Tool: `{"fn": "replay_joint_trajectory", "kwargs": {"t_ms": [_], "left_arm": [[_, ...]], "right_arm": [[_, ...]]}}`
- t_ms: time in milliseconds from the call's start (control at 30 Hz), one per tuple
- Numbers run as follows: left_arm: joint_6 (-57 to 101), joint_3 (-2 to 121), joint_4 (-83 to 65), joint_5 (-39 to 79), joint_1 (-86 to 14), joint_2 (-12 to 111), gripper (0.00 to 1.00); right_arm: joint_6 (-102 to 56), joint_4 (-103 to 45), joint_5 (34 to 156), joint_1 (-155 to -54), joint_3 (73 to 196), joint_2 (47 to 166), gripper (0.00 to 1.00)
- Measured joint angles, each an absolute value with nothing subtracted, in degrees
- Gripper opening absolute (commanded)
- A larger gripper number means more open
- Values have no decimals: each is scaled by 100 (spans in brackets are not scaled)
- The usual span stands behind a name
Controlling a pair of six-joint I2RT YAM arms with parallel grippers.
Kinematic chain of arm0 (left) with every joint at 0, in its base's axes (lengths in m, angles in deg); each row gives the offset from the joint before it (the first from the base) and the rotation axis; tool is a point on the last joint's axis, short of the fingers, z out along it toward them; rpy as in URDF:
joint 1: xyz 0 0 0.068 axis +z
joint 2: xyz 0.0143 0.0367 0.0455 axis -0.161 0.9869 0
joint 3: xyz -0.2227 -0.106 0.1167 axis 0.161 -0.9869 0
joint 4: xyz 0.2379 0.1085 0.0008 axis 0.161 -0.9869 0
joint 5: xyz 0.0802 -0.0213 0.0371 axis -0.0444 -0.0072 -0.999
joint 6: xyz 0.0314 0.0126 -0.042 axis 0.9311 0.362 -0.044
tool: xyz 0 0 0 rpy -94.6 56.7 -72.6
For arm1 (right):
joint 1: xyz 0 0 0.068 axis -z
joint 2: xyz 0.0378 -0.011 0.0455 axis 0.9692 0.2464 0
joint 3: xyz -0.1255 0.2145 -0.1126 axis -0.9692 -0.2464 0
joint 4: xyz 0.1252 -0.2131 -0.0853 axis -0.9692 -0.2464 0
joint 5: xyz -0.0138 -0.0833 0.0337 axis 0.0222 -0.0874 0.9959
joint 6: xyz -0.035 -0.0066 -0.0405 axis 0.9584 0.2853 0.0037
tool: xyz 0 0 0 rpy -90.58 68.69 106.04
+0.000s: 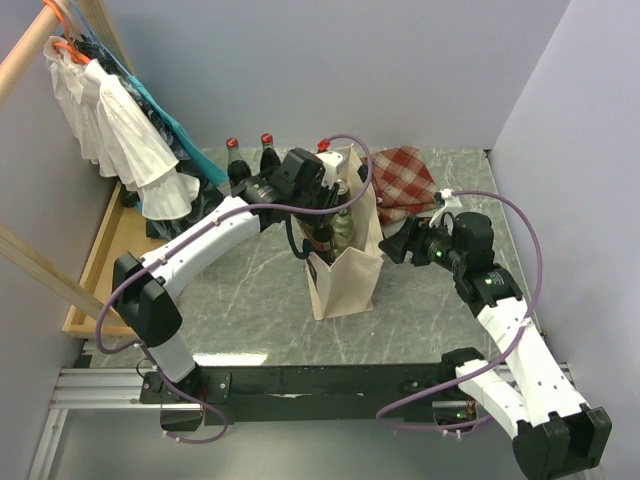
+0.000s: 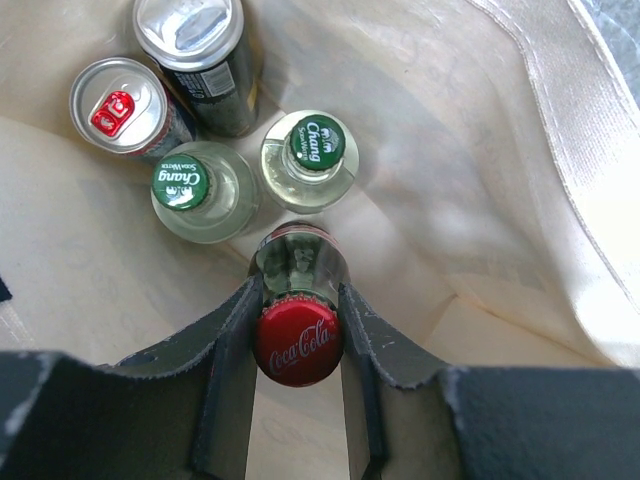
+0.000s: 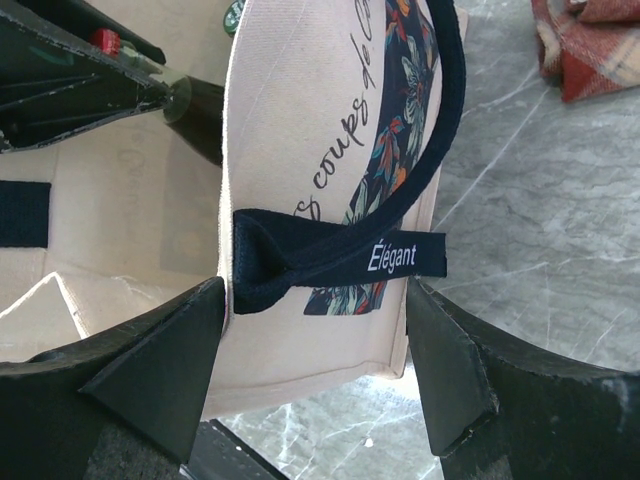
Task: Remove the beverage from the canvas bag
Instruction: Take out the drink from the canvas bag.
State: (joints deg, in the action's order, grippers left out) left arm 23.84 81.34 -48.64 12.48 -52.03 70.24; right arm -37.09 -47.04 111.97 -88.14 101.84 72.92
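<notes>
1. Dark fingers of the left hand fill the bottom of the left wrist view. They are closed narrow on the neck of a cola bottle, just under its red cap.
2. That cola bottle stands upright inside the canvas bag, with cream walls all around it.
3. From the cola bottle, one green-capped bottle stands just beside it at 12 o'clock and a second green-capped bottle at 11 o'clock. These two touch each other.
4. Farther out at 11 o'clock stand a can with a red tab and a can with a silver top, side by side.
5. In the right wrist view the right hand stands wide. The bag's printed broad wall and a navy handle strap lie between its fingers.
6. From above, the bag stands upright near the middle of the table. The left arm reaches into its mouth from 9 o'clock, and the right hand sits at its 3 o'clock side.
7. A red checked cloth lies at 1 o'clock from the bag.
8. Two red-capped dark bottles stand on the table at 11 o'clock from the bag. Hanging clothes are farther out at 10 o'clock.
</notes>
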Motion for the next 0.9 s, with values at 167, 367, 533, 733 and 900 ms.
{"fn": "replay_joint_trajectory", "kwargs": {"t_ms": [167, 367, 533, 733, 900], "left_arm": [[2364, 8129, -4921, 1226, -5258, 6982, 1], [2355, 8129, -4987, 1226, -5312, 6886, 1], [2360, 8143, -5000, 1226, -5314, 6853, 1], [2386, 8422, -5177, 1209, -5334, 6851, 1], [2403, 8588, -5201, 1209, -5358, 6836, 1]], "right_arm": [[-3709, -4710, 11134, -8814, 10184, 7292, 79], [-3716, -4728, 11097, -8814, 10184, 7268, 81], [-3727, -4769, 11057, -8814, 10184, 7230, 81], [-3729, -4774, 11036, -8814, 10184, 7209, 81], [-3729, -4776, 11022, -8814, 10184, 7209, 81]]}}
